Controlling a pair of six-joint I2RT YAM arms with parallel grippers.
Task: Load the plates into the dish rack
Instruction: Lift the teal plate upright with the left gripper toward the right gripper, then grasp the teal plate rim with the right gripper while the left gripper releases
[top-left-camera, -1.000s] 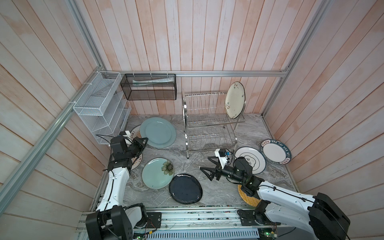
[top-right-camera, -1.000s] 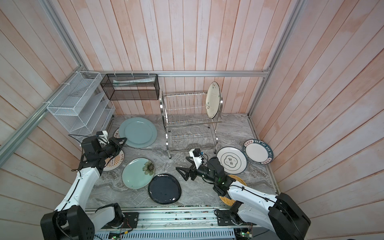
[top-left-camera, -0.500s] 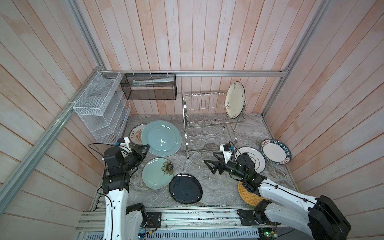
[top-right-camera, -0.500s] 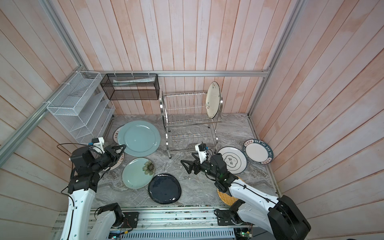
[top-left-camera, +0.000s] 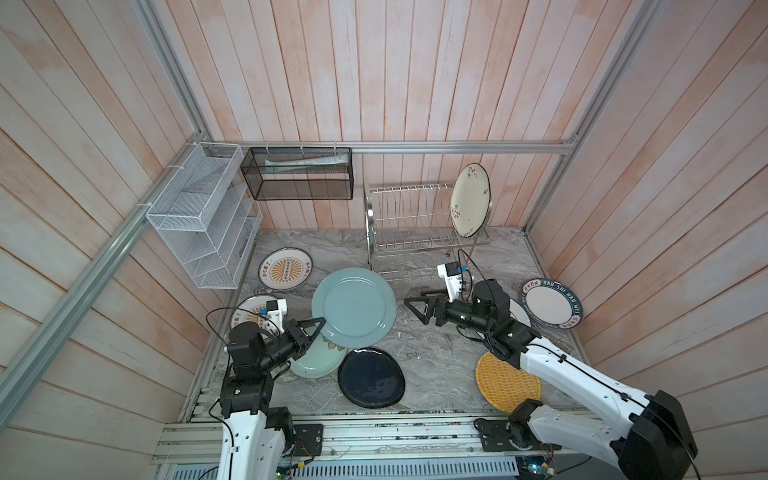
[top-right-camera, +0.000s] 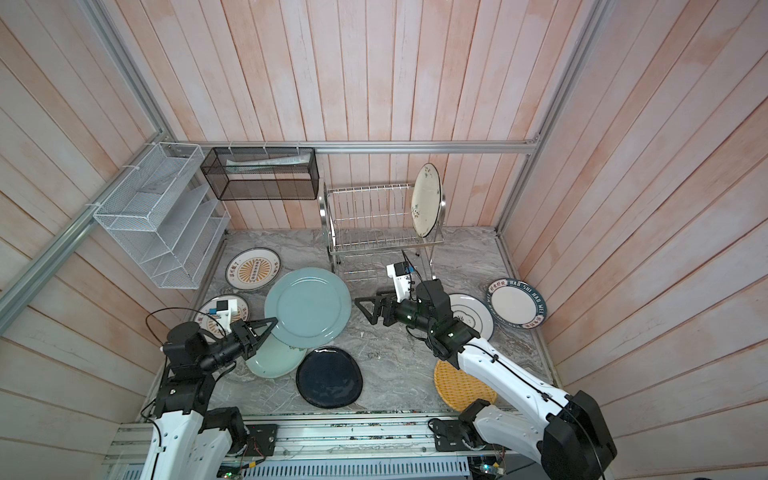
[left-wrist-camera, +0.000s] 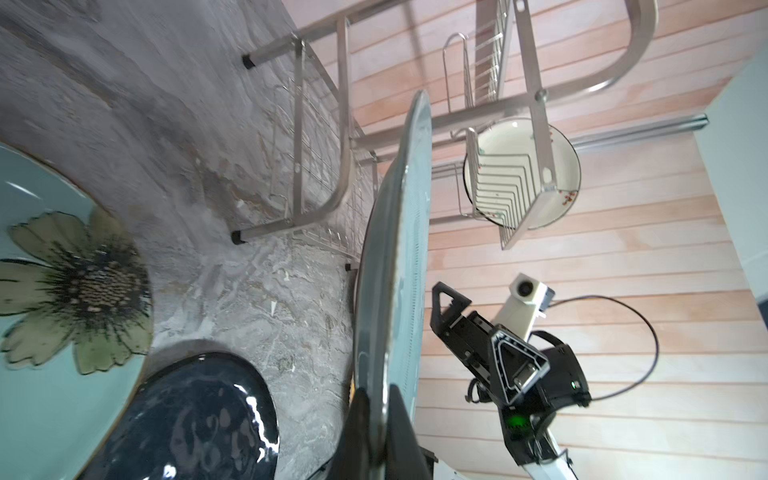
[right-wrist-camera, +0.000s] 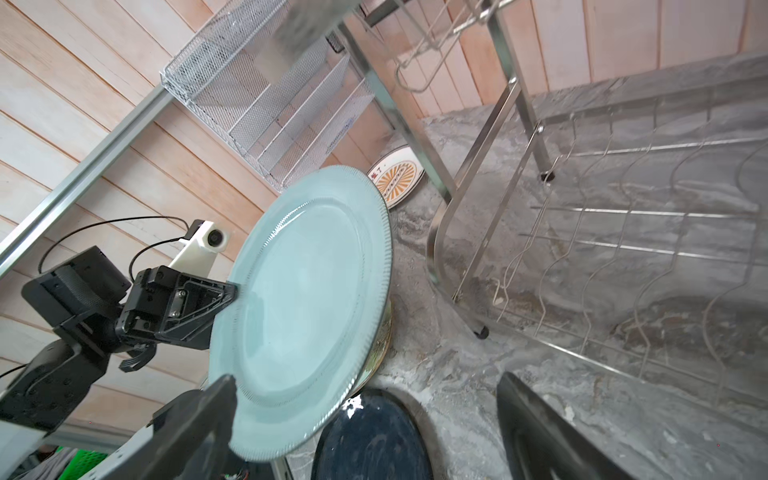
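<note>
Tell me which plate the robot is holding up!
Start at the shiny dish rack at the back. Just in front of it, to the left, the left gripper holds the grey-blue plate by its rim. Unlike its neighbours, it is plain and tilted in the air, not lying flat.

The left gripper (top-left-camera: 319, 325) pinches the rim of the grey-blue plate (top-left-camera: 353, 307), holding it over the pale green flowered plate (top-left-camera: 313, 362). The right gripper (top-left-camera: 415, 311) gapes nearby.

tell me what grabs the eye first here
The big grey-blue plate is held tilted in the air mid-scene, with the left claw pinching its rim. The right claw gapes open facing its far edge, not touching. At the back, one cream plate stands upright at the dish rack's right end.
</note>
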